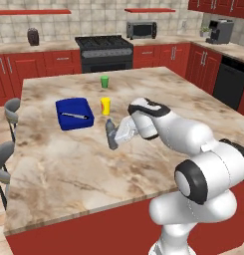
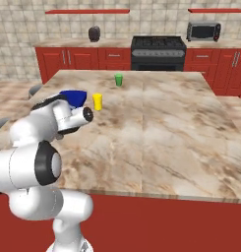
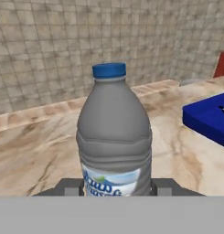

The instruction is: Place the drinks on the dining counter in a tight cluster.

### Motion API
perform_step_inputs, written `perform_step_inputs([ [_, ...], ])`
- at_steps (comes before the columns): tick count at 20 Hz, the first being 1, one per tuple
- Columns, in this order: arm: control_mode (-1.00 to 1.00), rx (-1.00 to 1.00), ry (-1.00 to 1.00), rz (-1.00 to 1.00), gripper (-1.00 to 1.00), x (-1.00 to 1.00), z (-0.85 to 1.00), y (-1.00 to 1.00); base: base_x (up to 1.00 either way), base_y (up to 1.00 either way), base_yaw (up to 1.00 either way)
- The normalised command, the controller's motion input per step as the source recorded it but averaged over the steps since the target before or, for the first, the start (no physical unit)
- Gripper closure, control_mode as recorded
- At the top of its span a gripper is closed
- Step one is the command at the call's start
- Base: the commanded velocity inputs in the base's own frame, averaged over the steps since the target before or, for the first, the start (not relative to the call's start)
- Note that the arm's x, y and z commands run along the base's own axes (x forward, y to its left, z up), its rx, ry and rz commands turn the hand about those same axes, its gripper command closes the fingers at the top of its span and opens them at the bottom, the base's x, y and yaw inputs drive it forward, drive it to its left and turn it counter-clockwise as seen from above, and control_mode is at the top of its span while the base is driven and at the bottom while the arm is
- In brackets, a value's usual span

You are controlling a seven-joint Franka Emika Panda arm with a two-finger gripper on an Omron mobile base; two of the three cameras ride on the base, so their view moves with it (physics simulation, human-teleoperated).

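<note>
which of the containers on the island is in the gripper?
The grey bottle with the blue cap, clamped in the gripper. The yellow cup and green cup stand free, farther back.

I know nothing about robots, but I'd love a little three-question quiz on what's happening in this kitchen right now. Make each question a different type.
1. True or false: the gripper is closed around the grey plastic bottle.
2. Multiple choice: what colour is that bottle's cap? A) red B) blue C) white
3. Fill in: on the dining counter, the yellow cup stands between the green cup farther back and the ______ beside it, which holds a utensil.

Key
1. True; the fingers sit on either side of the bottle's label in the hand view.
2. B
3. blue tray
</note>
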Motion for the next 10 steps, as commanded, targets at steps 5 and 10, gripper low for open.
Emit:
perform_step_inputs([
  [5,-1.0,0.0,0.04,0.18,1.0,0.21,-0.59,0.0,0.0,0.0,0.0],
  [10,-1.0,0.0,0.0,0.14,1.0,0.15,-0.25,-0.05,0.0,0.0,0.0],
])
